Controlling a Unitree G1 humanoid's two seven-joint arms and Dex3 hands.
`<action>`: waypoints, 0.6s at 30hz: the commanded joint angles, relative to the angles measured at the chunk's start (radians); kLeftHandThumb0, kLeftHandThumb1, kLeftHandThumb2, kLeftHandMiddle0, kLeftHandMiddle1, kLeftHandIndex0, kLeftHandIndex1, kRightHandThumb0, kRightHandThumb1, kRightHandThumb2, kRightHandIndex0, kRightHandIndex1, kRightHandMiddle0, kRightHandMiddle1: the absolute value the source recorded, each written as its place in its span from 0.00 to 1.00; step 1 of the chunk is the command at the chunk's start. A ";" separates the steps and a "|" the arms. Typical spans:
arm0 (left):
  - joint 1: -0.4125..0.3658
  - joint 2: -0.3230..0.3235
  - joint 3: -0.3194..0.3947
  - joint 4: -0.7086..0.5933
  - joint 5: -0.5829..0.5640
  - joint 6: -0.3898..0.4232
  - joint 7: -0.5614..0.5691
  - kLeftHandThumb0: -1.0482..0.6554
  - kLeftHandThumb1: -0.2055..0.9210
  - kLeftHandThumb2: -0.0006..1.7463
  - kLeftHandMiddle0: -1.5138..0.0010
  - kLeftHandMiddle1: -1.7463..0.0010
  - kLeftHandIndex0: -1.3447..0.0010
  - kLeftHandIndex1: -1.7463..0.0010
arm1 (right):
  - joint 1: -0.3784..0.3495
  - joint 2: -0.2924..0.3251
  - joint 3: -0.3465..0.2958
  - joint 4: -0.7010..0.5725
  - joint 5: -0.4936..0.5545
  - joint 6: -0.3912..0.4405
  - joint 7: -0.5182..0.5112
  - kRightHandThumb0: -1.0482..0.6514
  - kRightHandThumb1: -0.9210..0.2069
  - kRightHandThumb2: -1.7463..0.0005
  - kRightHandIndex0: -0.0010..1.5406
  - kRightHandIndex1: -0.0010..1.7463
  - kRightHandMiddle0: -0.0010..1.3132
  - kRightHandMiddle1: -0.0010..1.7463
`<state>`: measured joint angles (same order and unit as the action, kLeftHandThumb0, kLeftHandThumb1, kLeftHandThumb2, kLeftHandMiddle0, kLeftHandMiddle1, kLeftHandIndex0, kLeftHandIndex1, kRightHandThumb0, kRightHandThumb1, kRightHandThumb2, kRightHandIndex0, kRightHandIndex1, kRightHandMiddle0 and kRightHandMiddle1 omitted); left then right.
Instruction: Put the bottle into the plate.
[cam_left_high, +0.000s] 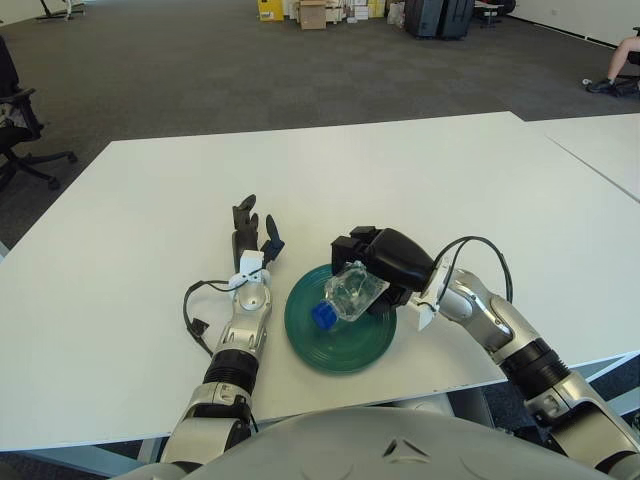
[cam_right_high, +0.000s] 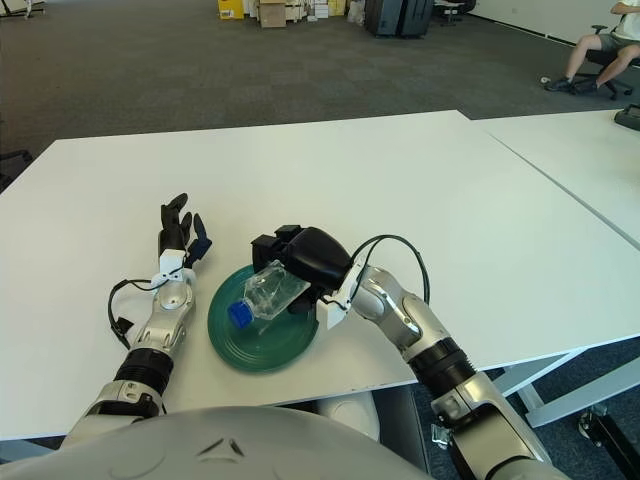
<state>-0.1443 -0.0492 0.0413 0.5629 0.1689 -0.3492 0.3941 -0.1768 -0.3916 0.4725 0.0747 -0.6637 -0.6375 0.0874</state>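
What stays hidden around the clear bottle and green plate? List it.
- Whether the clear plastic bottle with a blue cap touches the round green plate: undecidable in either eye view.
- The right hand's fingers behind the bottle: covered by the hand's black shell.
- The plate's far rim: hidden by bottle and right hand.
- The left hand shows left of the plate, fingers spread.

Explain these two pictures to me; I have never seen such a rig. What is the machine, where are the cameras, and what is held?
This is a humanoid robot with two arms, each ending in a three-finger hand. Both pictures come from a stereo camera on its head, looking down at a white table, so they show one scene. A green plate lies on the table. The right hand grasps a clear bottle with a blue cap, tilted over the plate. The left hand shows left of the plate, fingers spread, holding nothing.
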 joint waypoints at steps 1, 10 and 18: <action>-0.007 0.005 0.003 -0.005 0.003 0.010 0.005 0.15 1.00 0.53 0.73 1.00 1.00 0.58 | -0.015 0.010 0.003 0.003 -0.009 -0.016 -0.008 0.62 0.71 0.12 0.49 0.99 0.40 1.00; -0.007 0.003 0.005 -0.006 -0.003 0.005 0.004 0.15 1.00 0.52 0.73 1.00 1.00 0.58 | -0.015 0.022 0.023 0.024 -0.060 -0.040 -0.041 0.62 0.70 0.12 0.49 0.99 0.39 1.00; -0.004 0.002 0.002 -0.015 0.009 0.008 0.018 0.15 1.00 0.52 0.73 1.00 1.00 0.56 | -0.024 0.033 0.040 0.060 -0.101 -0.059 -0.074 0.62 0.69 0.13 0.49 0.99 0.39 1.00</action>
<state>-0.1442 -0.0508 0.0412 0.5614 0.1694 -0.3429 0.3988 -0.1763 -0.3652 0.5160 0.1268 -0.7612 -0.6825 0.0412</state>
